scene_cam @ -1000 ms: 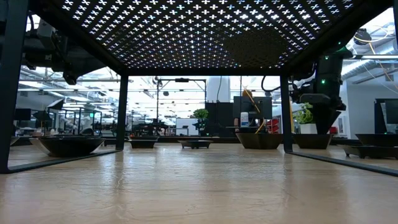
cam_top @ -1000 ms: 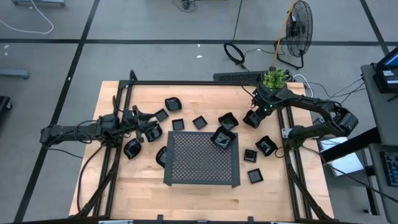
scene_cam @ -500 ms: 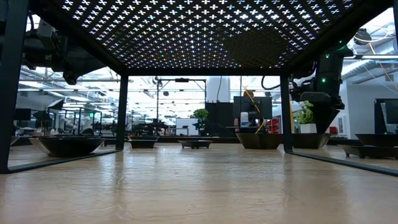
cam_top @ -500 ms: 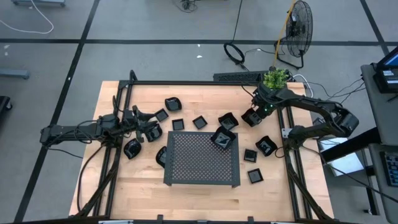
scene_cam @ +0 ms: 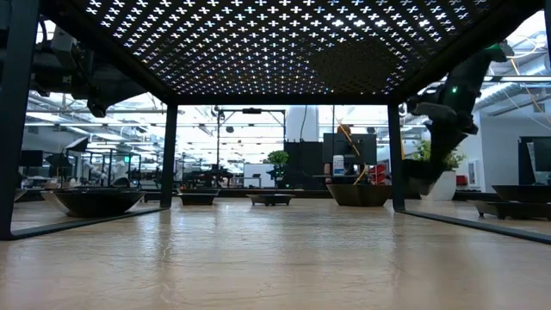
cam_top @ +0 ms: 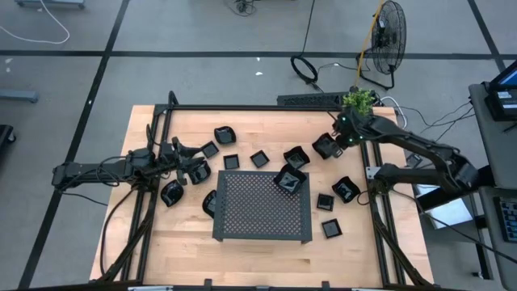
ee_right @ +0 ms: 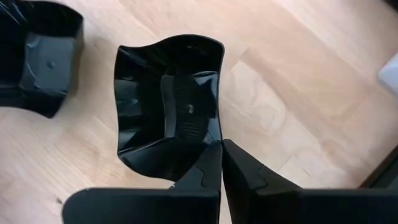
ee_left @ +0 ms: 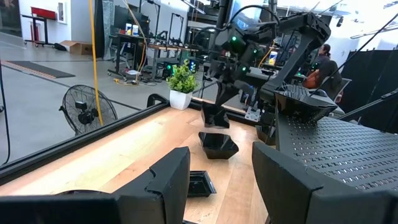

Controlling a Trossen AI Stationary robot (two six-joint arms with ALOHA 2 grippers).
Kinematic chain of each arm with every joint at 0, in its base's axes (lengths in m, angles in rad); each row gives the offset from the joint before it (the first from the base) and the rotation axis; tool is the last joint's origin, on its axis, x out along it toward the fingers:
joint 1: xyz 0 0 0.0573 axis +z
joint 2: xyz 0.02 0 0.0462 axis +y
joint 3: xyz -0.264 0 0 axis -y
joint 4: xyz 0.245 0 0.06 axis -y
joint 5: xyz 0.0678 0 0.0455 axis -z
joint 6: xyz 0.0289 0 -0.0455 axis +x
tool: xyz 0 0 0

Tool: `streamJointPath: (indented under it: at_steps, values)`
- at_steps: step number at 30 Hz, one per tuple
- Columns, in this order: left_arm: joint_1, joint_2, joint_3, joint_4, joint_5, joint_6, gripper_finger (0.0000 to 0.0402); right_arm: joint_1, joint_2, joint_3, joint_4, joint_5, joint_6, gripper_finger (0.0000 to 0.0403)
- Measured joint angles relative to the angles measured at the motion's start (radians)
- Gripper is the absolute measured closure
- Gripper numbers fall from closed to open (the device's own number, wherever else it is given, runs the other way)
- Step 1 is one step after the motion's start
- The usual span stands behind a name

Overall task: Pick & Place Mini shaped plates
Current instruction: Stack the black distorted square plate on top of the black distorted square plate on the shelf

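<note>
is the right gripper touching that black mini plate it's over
Touching. In the right wrist view the right gripper has its fingers pinched shut on the rim of the mini plate, with no gap between them and the plate's wall.

Even, bright overhead light on the desk point(cam_top: 161, 242); shadows soft and short under the tray point(cam_top: 262, 206). Low view: strong backlight through the tray's perforations, underside in silhouette, desk surface nearest the camera blurred. Right wrist view: white glare streaks on the glossy plate point(ee_right: 168, 118); own fingers point(ee_right: 205, 174) dark. Left wrist view: near fingers point(ee_left: 168, 180) out of focus, background sharp.
</note>
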Motion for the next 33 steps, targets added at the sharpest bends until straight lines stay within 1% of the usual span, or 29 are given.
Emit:
streamJointPath:
  at_steps: [16,24,33]
  values:
    - [0.0,0.0,0.0,0.0,0.0,0.0,0.0224,0.0,-0.136,0.0,0.034,0.0,0.013,0.0402]
    - [0.0,0.0,0.0,0.0,0.0,0.0,0.0224,0.0,-0.17,-0.001,0.119,0.0,0.024,0.0403]
    - [0.0,0.0,0.0,0.0,0.0,0.0,0.0224,0.0,-0.172,-0.001,0.264,0.0,0.043,0.0403]
